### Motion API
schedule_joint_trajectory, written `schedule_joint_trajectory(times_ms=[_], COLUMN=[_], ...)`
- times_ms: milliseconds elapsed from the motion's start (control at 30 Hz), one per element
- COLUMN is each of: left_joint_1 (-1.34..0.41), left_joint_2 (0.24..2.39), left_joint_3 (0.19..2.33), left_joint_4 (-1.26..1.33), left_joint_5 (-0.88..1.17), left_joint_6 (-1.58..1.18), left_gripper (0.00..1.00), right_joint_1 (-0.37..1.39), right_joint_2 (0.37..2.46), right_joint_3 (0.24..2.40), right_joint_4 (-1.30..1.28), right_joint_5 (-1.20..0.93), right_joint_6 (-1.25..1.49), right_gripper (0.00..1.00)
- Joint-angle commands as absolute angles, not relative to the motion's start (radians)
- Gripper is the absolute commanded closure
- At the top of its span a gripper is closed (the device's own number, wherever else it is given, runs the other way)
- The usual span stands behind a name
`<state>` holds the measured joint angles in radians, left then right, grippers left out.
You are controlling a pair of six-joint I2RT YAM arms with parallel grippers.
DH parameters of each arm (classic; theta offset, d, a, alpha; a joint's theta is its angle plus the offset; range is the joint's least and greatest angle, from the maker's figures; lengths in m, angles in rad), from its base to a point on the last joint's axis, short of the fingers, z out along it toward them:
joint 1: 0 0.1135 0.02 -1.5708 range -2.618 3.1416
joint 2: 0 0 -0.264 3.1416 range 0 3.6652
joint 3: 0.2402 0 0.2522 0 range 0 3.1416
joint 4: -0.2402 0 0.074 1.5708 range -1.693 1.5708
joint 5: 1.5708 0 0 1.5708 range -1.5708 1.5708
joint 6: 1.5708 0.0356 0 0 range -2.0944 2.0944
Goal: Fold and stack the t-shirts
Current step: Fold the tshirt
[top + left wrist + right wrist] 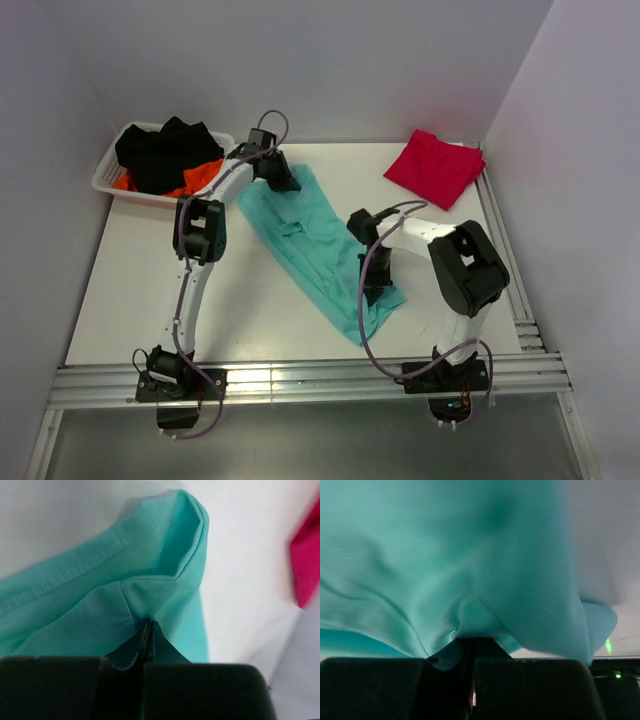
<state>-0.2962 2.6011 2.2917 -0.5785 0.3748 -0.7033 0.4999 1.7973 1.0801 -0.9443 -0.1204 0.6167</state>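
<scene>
The teal t-shirt (305,245) lay bunched in a long slanting band across the middle of the worktop (150,300). Its sleeves and neckline were hard to pick out, and the right arm hid part of its near end. Seen from the right wrist, the cloth filled almost the whole view. The crimson t-shirt (435,168) sat folded at the far right corner, and from the left wrist only a blurred sliver of it showed.

Two shirts lay on the worktop. One white basket (100,178) at the far left corner held a black garment (165,150) and an orange garment (200,178), their shapes unclear.

There were two arms. The left reached far out, the left end effector (277,178) clamped on the teal shirt's far end. The right was bent steeply down, the right end effector (375,292) pinching the shirt's near end.
</scene>
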Motion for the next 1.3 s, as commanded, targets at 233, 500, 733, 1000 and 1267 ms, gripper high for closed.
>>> schedule_joint_trajectory(times_ms=[233, 500, 733, 1000, 1267], left_joint_1=[-0.433, -0.414, -0.356, -0.344, -0.365], left_joint_2=[2.617, 2.499, 2.132, 1.755, 1.485], left_joint_3=[2.396, 2.419, 2.233, 1.722, 1.372], left_joint_4=[-0.095, -0.135, -0.351, -0.564, -0.612], left_joint_5=[0.758, 0.612, 0.395, 0.192, 0.127], left_joint_6=[-0.939, -0.914, -0.786, -0.696, -0.788], left_gripper=[0.49, 0.00, 0.00, 0.06, 0.09], right_joint_1=[0.782, 0.805, 0.799, 0.645, 0.539], right_joint_2=[1.884, 1.786, 1.717, 2.030, 2.322], right_joint_3=[1.252, 1.400, 1.685, 1.974, 2.184], right_joint_4=[-0.897, -1.038, -1.175, -1.126, -1.013], right_joint_5=[-0.249, -0.100, 0.046, -0.107, -0.201], right_joint_6=[0.554, 0.552, 0.516, 0.428, 0.512], right_gripper=[1.00, 0.42, 0.41, 1.00, 1.00])
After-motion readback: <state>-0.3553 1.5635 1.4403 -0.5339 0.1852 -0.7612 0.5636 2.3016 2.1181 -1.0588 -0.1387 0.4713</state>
